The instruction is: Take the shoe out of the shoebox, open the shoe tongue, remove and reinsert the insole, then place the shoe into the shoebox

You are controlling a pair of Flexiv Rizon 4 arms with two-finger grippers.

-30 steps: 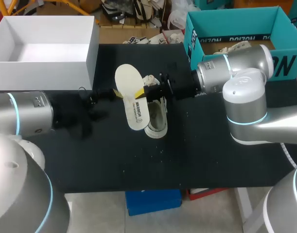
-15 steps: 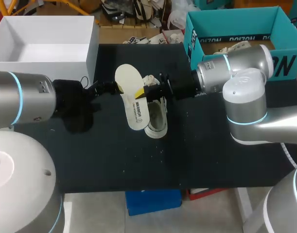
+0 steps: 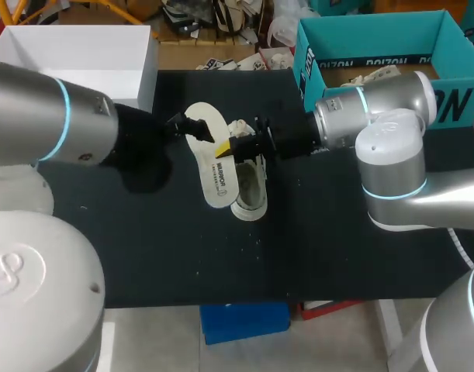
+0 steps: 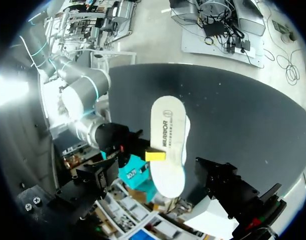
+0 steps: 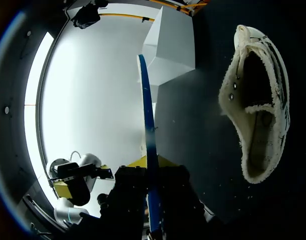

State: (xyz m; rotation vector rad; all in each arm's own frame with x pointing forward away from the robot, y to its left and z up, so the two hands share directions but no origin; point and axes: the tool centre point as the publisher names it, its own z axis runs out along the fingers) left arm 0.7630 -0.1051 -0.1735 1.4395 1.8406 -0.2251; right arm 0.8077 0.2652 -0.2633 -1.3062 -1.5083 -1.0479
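The white insole hangs in the air over the black table, and my right gripper is shut on its edge. In the right wrist view the insole shows edge-on as a thin blue strip clamped in that gripper. My left gripper stands open at the insole's upper end. In the left wrist view the insole reaches in between that gripper's spread fingers. The pale canvas shoe lies on the table under the insole, opening upward, and also shows in the right wrist view.
The white shoebox stands open at the table's back left. A teal box holding another shoe stands at the back right. My right arm's bulky elbow hangs over the right side of the table.
My left arm has swung in from the left and up to the insole's upper end, gripper open. The right arm, insole and shoe have stayed put.
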